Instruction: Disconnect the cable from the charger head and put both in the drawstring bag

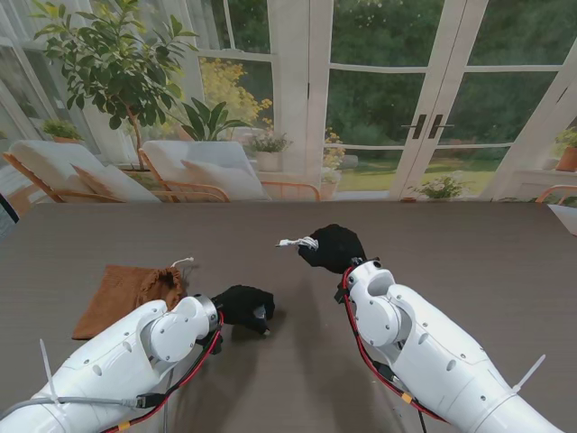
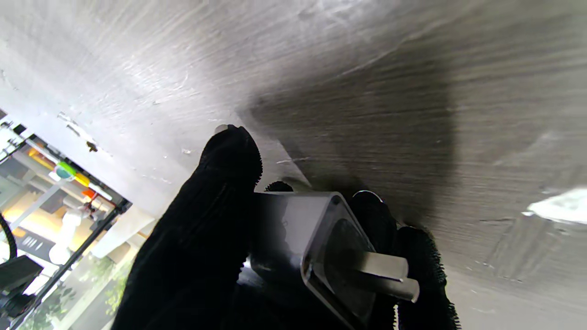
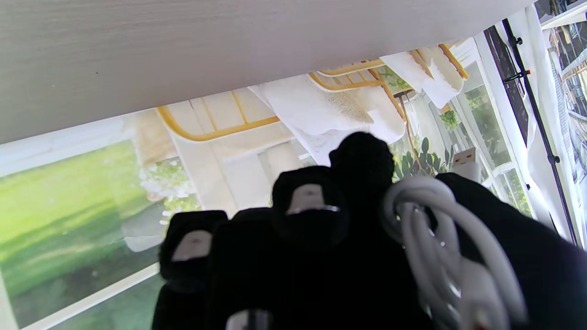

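On my stand view I count one brown fabric drawstring bag [image 1: 126,293], lying flat on the grey wood-grain desk [image 1: 469,253] at my left, its white cord trailing off the far corner. My left hand [image 1: 245,307], in a black glove, sits just to the right of the bag and low over the desk; the left wrist view shows its fingers [image 2: 220,192] wrapped around one dark, translucent, square charger head [image 2: 298,229] with two flat metal prongs [image 2: 390,275] sticking out clear of the glove. My right hand [image 1: 334,247], also black-gloved, is farther from me and near the middle of the desk, well apart from the left one. It is clenched on one coiled white cable [image 3: 435,238]; several loops cross the palm in the right wrist view, and a white plug end [image 1: 290,242] pokes out toward the left. Charger head and cable are separate, one per hand.
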Controlling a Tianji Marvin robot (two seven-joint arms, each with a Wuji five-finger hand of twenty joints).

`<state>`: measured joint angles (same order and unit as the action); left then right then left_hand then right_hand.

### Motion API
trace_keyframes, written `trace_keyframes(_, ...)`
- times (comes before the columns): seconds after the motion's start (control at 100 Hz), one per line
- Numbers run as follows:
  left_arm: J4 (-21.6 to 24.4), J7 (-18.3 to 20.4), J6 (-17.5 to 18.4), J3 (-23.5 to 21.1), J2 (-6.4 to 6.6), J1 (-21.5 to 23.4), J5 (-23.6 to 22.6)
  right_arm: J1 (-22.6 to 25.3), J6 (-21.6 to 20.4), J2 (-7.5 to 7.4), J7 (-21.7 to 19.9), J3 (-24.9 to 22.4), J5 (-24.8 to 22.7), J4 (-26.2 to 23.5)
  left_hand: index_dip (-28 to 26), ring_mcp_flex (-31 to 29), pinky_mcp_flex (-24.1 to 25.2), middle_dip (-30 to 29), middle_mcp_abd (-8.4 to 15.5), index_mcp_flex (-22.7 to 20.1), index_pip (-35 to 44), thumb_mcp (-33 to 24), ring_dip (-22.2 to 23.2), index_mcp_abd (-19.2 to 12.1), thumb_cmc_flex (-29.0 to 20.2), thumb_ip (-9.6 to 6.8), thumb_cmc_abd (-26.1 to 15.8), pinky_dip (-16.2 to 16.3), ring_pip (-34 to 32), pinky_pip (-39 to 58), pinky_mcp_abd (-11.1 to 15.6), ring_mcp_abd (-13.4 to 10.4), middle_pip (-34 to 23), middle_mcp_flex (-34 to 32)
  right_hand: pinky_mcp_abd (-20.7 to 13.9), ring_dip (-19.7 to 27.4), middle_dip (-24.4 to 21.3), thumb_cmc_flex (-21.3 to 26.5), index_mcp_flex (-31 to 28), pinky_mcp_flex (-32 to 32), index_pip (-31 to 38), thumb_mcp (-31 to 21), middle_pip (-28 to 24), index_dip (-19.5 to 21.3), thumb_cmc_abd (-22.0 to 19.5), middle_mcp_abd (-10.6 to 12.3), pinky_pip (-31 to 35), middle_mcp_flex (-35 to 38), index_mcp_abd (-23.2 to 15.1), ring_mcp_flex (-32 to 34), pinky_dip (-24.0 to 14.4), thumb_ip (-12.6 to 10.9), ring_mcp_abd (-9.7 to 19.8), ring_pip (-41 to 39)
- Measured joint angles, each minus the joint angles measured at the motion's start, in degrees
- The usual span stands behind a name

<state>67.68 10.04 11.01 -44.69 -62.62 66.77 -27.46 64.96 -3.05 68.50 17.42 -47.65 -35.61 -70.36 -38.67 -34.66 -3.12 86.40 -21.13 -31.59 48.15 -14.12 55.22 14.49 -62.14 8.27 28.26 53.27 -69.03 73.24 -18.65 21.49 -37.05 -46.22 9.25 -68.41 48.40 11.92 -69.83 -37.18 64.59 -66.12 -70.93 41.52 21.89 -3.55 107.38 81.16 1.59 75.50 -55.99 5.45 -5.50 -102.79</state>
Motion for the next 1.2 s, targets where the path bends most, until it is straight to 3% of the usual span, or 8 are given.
trace_keyframes(0.14, 0.51, -0.09, -0.83, 0.64, 0.25, -0.44, -3.04, 0.07, -0.03, 0.02, 0.07, -0.11, 0.00, -0.03, 0.24, 5.49, 2.37, -1.49, 1.31, 1.10, -1.37, -4.01, -1.57, -1.34, 0.71, 0.15, 0.01, -3.36, 4.65, -2.69, 2.31, -0.59, 7.40, 3.67, 0.00, 0.00, 0.00, 0.00, 0.00, 0.00, 0.00, 0.06, 0.00, 0.04, -0.02, 0.01, 0.00, 0.00, -0.01, 0.00, 0.00, 0.00, 0.01, 0.00)
trace_keyframes(0.25, 0.77, -0.27, -1.25, 0.97, 0.39, -0.70, -3.50, 0.16, -0.07, 0.02, 0.17, -0.22, 0.00, -0.07, 1.16, 8.61, 4.17, -5.24, 1.99, 1.17, -6.67, -8.31, -1.48, -1.34, 2.09, 0.38, 0.11, -6.98, 6.65, -5.51, 3.58, -1.07, 7.88, 7.11, 0.00, 0.00, 0.00, 0.01, 0.00, 0.00, 0.00, 0.11, 0.00, 0.30, -0.03, 0.02, 0.00, 0.00, -0.04, 0.00, 0.00, 0.00, 0.02, 0.00)
trace_keyframes(0.43, 1.42, -0.42, -2.04, 1.18, 0.53, -0.92, -4.25, 0.34, -0.07, 0.02, 0.27, -0.34, 0.00, -0.19, 8.13, 13.02, 6.29, -23.58, 2.61, 1.17, -22.45, -20.55, -4.38, 0.78, 9.02, 0.37, -0.06, -10.13, 12.12, -12.70, 5.09, -1.73, 4.46, 13.92, 0.00, 0.02, 0.00, 0.58, 0.01, 0.00, -0.01, 1.19, -0.01, 0.58, -0.10, 0.04, 0.00, 0.00, -0.09, 0.00, 0.00, 0.00, 0.05, 0.00)
trace_keyframes(0.53, 1.94, 0.00, -2.51, 1.33, 0.70, -1.04, -4.32, 0.43, -0.03, 0.02, 0.37, -0.38, -0.03, -0.29, 12.78, 14.52, 6.47, -30.90, 2.64, 1.11, -28.49, -22.54, -5.78, 1.47, 10.36, 0.32, -1.29, -11.43, 15.33, -16.19, 5.62, -2.36, 4.59, 15.69, 0.00, 0.02, 0.00, 0.58, 0.19, 0.00, -0.02, 1.22, -0.01, 0.60, -0.12, 0.07, 0.00, 0.00, -0.09, 0.00, 0.00, 0.00, 0.08, 0.00)
trace_keyframes(0.66, 1.97, 1.04, -2.77, 2.14, 0.86, -1.86, -3.00, 0.59, 0.05, 0.04, 0.47, -0.49, -0.01, -0.42, 17.32, 16.83, 6.49, -35.80, 2.70, 1.10, -35.03, -22.66, -8.29, 2.24, 10.36, 0.30, -2.64, -12.39, 16.43, -22.13, 5.66, -2.69, 6.30, 17.81, 0.00, 0.02, 0.00, 0.58, 0.45, 0.00, -0.02, 1.34, -0.01, 0.62, -0.71, 0.13, 0.00, 0.00, -0.09, 0.00, 0.00, 0.00, 0.14, 0.00)
trace_keyframes(0.89, 0.91, 1.66, -2.80, 3.88, 0.78, -3.60, -1.22, 0.74, 0.10, 0.08, 0.61, -0.64, 0.13, -0.44, 19.41, 16.85, 6.49, -35.94, 2.78, 1.10, -38.41, -22.56, -8.56, 2.91, 10.36, 0.29, -3.67, -12.98, 16.70, -25.36, 5.83, -3.93, 6.01, 17.56, 0.00, 0.03, 0.00, 0.58, 0.47, 0.00, -0.02, 1.37, -0.01, 0.63, -0.73, 0.15, 0.00, 0.00, -0.09, 0.00, 0.00, 0.00, 0.16, 0.00)
trace_keyframes(1.01, 0.41, 2.22, -2.84, 4.79, 0.76, -4.45, 0.17, 0.75, 0.03, 0.13, 1.02, -0.67, 0.22, -0.33, 19.80, 17.48, 6.49, -35.88, 2.12, 1.18, -39.73, -16.83, -8.56, 3.09, 10.09, 0.29, -7.24, -12.93, 16.59, -25.84, 7.05, -3.95, 5.57, 17.85, 0.00, 0.03, 0.00, 0.58, 0.48, 0.00, -0.02, 1.38, -0.01, 0.66, -0.74, 0.16, 0.00, 0.00, -0.09, 0.00, 0.00, 0.00, 0.17, 0.00)
trace_keyframes(1.2, -0.91, 3.15, -3.25, 6.93, 0.58, -6.55, 1.76, 0.81, -0.12, 0.26, 1.75, -0.68, 0.23, -0.16, 20.00, 18.75, 6.49, -35.74, 2.40, 2.44, -40.91, -14.55, -8.50, 3.32, 8.93, 0.24, -8.56, -12.93, 13.55, -27.40, 7.70, -5.49, -0.68, 19.86, 0.00, 0.04, 0.00, 0.58, 0.51, 0.00, -0.02, 1.38, -0.01, 0.66, -0.78, 0.17, 0.00, 0.00, -0.10, 0.00, 0.00, 0.00, 0.19, 0.00)
